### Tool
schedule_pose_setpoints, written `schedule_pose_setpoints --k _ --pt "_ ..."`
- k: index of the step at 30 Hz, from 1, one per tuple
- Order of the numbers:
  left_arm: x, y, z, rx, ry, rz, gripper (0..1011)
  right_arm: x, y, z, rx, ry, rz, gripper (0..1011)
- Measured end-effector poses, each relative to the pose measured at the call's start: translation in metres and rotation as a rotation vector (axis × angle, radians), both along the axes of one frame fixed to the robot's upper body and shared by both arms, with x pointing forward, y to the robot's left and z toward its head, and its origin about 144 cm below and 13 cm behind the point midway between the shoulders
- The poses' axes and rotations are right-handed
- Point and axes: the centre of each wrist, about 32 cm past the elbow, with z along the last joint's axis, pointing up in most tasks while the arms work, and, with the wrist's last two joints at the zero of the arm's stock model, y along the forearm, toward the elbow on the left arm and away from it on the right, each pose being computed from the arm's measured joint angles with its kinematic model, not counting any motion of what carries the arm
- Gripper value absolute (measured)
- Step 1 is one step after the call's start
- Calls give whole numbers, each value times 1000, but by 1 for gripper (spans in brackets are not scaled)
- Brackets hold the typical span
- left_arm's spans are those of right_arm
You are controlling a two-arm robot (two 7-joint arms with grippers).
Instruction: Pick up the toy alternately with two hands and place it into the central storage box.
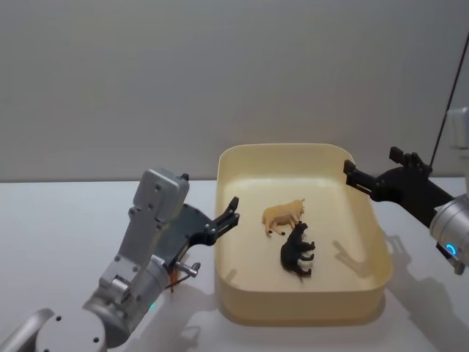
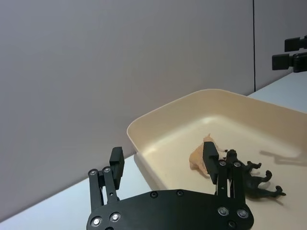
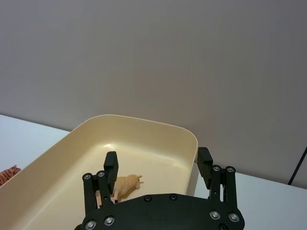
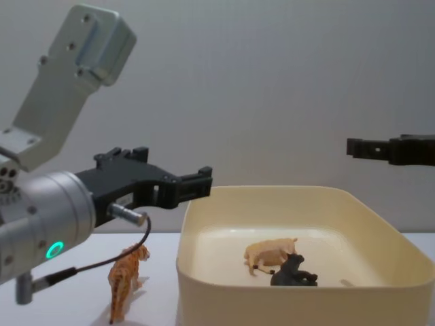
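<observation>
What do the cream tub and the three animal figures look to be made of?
The tub looks like moulded plastic, smooth with a soft sheen: rounded corners, seamless walls. The tan figure and black figure inside it, and the striped orange tiger on the table beside it, look like moulded plastic or rubber with a fairly matte finish; which one cannot be told.

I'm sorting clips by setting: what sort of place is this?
Likely a robot-lab test bench, not a home: a plain white tabletop, a bare grey wall, and a black pronged left tool and right tool, both open, flanking a cream-yellow rectangular plastic tub.
</observation>
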Motion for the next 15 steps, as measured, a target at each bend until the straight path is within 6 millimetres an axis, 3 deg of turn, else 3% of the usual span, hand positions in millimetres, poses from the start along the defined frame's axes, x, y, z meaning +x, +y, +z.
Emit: schedule_pose_setpoints --k 15 --pt "-28 5 3 -53 162 101 1000 -4 -6 -1 -3 -7 -25 1001"
